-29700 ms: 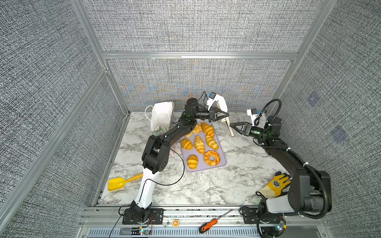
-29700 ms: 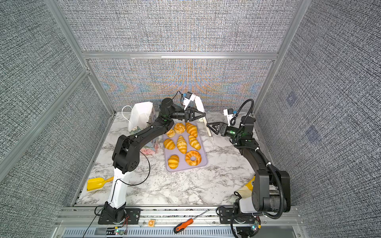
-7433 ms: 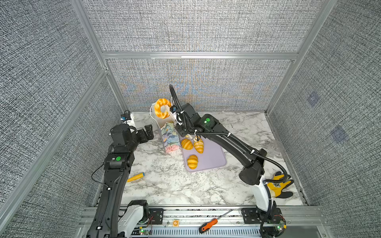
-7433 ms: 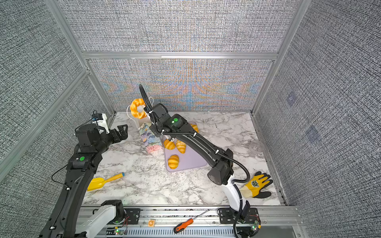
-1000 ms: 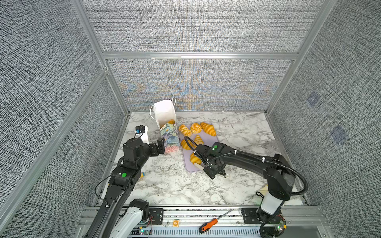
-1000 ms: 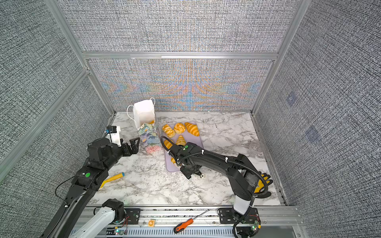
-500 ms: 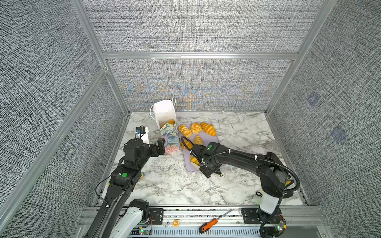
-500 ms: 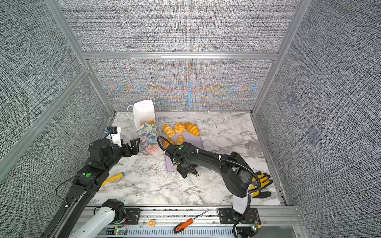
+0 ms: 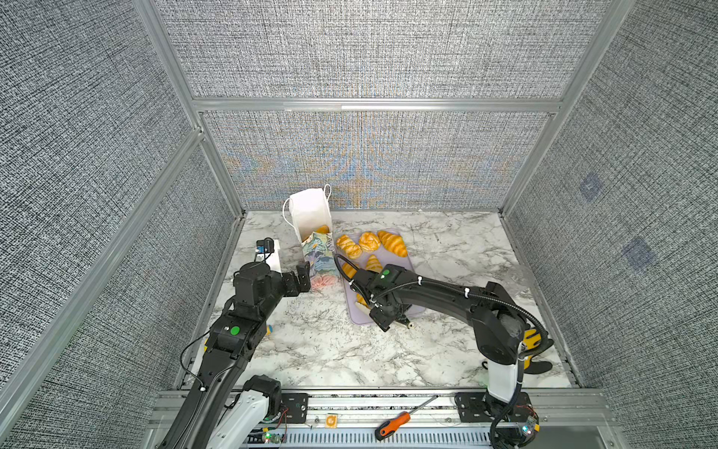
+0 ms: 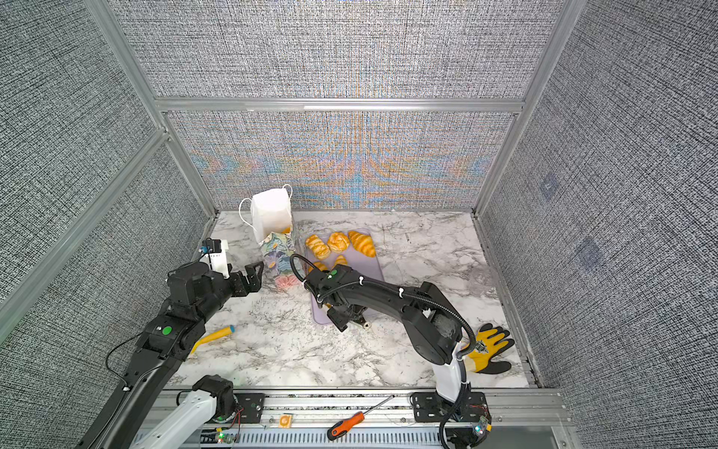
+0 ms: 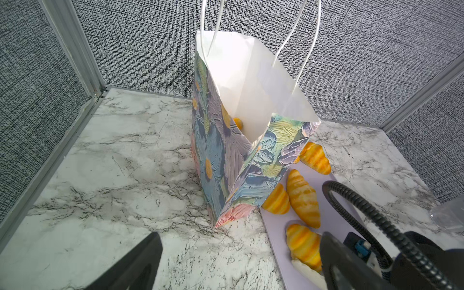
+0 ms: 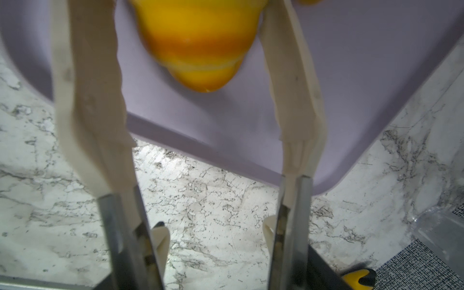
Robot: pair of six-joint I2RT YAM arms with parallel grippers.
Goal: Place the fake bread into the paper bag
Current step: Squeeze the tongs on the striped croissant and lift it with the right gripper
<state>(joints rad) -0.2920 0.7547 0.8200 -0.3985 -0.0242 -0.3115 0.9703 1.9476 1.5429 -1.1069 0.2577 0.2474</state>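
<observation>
Right wrist view makes the step plain. My right arm's fingers [image 12: 85, 100] stand spread on either side of a striped croissant [image 12: 198, 42] lying on the lilac tray [image 12: 351, 75]. A sliver of tray shows between each finger and the pastry, so nothing is pinched yet. I judge this to be the pick of the next piece of fake bread. The next move calls for closing on its thick middle without shoving it along the slick tray. After that comes a high lift, since the paper bag [image 9: 311, 212] is tall and its mouth is narrow.

In both top views the bag stands upright near the centre of the frame, just left of the tray's far end. One pastry [image 9: 322, 229] shows inside against the white lining. Five more lie on the tray: a row of three [image 9: 369, 241] at the far end and a pair [image 9: 373, 263] just above the right wrist. My left arm's fingers [image 11: 135, 263] are spread wide and empty, aimed at the bag's lower part, near it but apart.

As I see it, the cord handles [image 11: 312, 37] standing over the mouth could snag the drop. The right arm's cable loop [image 11: 371, 218] also rides close beside the bag's printed side. A yellow scoop [image 10: 213, 336], a glove [image 10: 489, 346] and a screwdriver [image 10: 345, 425] lie well clear, low in the frame; the first two are on the worktop.
</observation>
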